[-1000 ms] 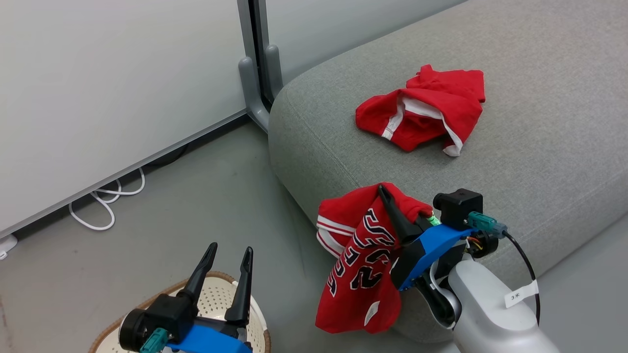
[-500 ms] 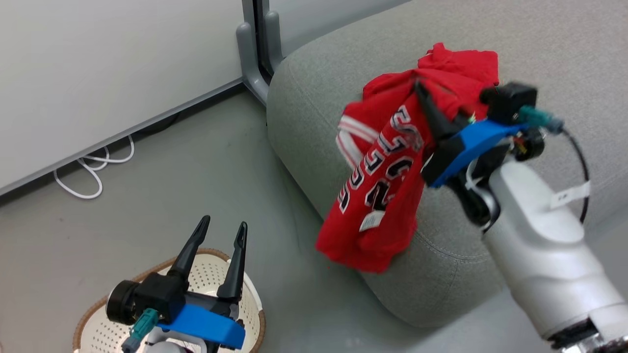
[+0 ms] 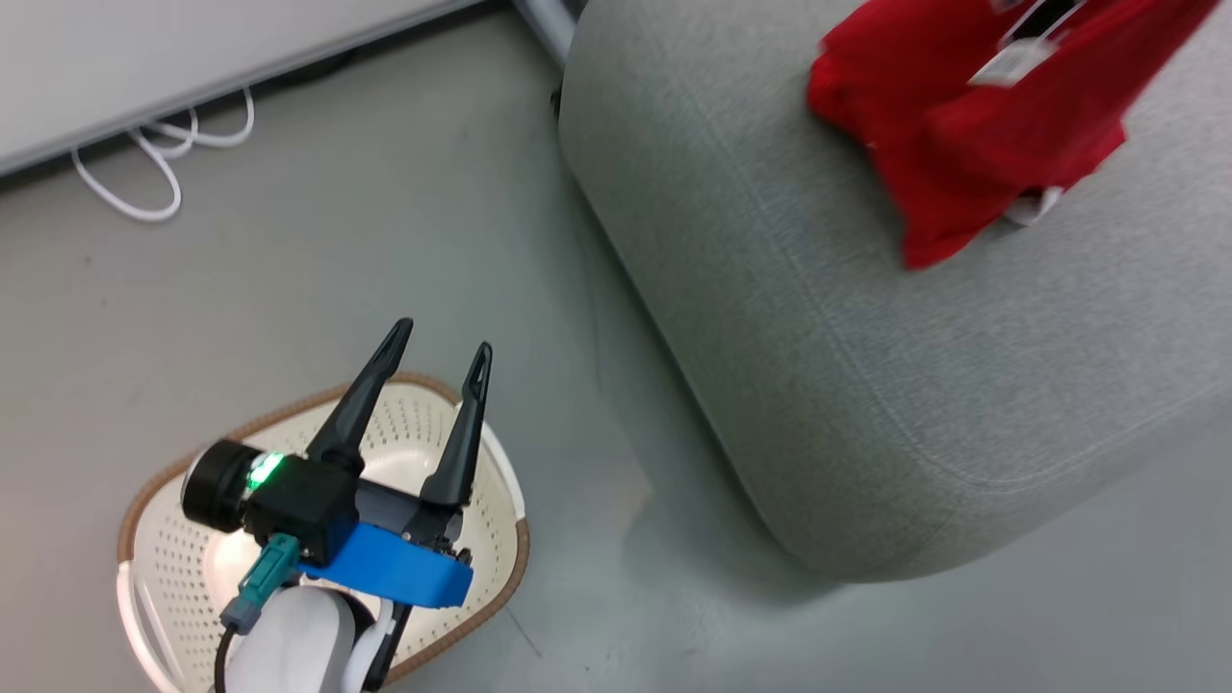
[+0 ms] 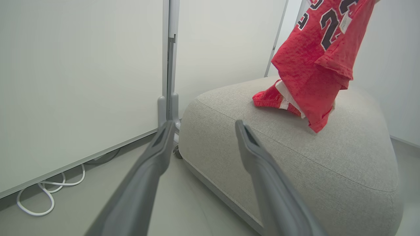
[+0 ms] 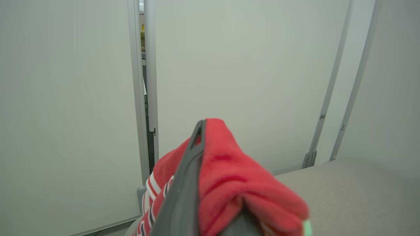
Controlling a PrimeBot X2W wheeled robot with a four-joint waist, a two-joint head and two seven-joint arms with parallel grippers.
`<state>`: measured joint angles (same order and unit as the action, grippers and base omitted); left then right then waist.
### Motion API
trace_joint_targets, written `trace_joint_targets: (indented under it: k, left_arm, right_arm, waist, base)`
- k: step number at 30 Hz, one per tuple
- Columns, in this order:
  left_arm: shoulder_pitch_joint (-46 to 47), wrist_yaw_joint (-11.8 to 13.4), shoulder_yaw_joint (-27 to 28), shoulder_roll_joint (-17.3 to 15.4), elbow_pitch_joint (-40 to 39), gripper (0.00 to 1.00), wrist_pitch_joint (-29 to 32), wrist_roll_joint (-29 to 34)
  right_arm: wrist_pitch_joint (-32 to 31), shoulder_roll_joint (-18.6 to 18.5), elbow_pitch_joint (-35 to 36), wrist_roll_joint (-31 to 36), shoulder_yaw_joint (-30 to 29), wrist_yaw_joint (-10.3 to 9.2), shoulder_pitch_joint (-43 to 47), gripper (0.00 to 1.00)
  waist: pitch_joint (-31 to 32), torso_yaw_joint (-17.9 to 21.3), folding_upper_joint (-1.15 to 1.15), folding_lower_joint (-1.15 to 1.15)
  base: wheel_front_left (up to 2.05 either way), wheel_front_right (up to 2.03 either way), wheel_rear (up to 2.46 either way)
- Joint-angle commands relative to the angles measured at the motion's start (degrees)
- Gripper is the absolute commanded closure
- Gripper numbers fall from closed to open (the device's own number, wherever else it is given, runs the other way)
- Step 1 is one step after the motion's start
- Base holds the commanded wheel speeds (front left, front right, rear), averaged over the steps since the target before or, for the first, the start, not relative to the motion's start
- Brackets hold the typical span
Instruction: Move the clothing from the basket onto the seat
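Note:
The red jersey [image 3: 972,125] hangs over the grey seat [image 3: 866,385] at the head view's top right, its white tag [image 3: 1011,63] showing. In the left wrist view the jersey [image 4: 318,49] dangles with its lower hem just above the seat [image 4: 295,164], in front of the red shorts [image 4: 272,98] lying there. My right gripper [image 5: 205,126] is shut on the jersey [image 5: 236,183], which drapes over its dark fingers [image 5: 188,177]. My left gripper [image 3: 443,337] stands open above the cream basket [image 3: 183,568], nothing between its fingers [image 4: 154,160].
White partition panels [image 4: 82,82] stand behind the seat, with a grey post foot [image 4: 167,105] near its corner. A white cable [image 3: 144,183] loops on the grey floor [image 3: 385,212] by the panel. The basket sits on the floor to the seat's left.
The head camera has tilted down. My right gripper has carried the jersey up from the seat's front edge and further over the seat. The left gripper stays open above the basket.

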<state>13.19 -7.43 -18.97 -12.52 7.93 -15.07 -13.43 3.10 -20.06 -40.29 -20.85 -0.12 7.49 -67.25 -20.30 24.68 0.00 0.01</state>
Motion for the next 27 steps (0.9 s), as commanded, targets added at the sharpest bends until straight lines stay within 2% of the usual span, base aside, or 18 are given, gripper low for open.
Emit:
trace_joint_targets:
  k: [1,5,11,18,27]
  left_arm:
    - [1.5,-0.1,-0.1,-0.6,-0.5,0.0,-0.1,0.3]
    - [3.8,-0.1,-0.9,-1.5,-2.0,0.0,-0.1,0.4]
    - [6.4,-0.1,-1.7,-3.0,-5.0,0.0,-0.1,1.0]
    - [7.4,-0.1,-2.1,-4.0,-6.5,0.0,-0.1,1.6]
    - [6.1,-0.1,-0.8,-3.8,-6.7,0.0,-0.1,1.4]
  right_arm:
    - [0.3,-0.8,0.4,0.4,-1.5,0.01,-1.5,1.0]
    - [0.7,-3.4,-0.3,2.3,-6.5,0.01,-1.7,1.0]
    - [3.8,-4.3,-4.4,3.9,-11.0,0.01,3.2,1.0]
    - [8.8,-2.5,-10.6,4.6,-14.0,0.01,7.6,1.0]
    - [10.9,-0.3,-14.6,6.9,-15.5,0.01,8.2,1.0]
  waist:
    - [-3.3,-1.9,0.0,-0.01]
    - [-6.7,-3.3,0.0,-0.01]
    - [-12.2,-5.5,0.0,-0.01]
    - [-15.5,-7.8,0.0,-0.01]
    - [-15.7,-8.9,0.0,-0.01]
  base:
    - [0.0,0.0,0.0]
    - [0.0,0.0,0.0]
    - [0.0,0.0,0.0]
    - [0.0,0.0,0.0]
    - [0.0,0.0,0.0]
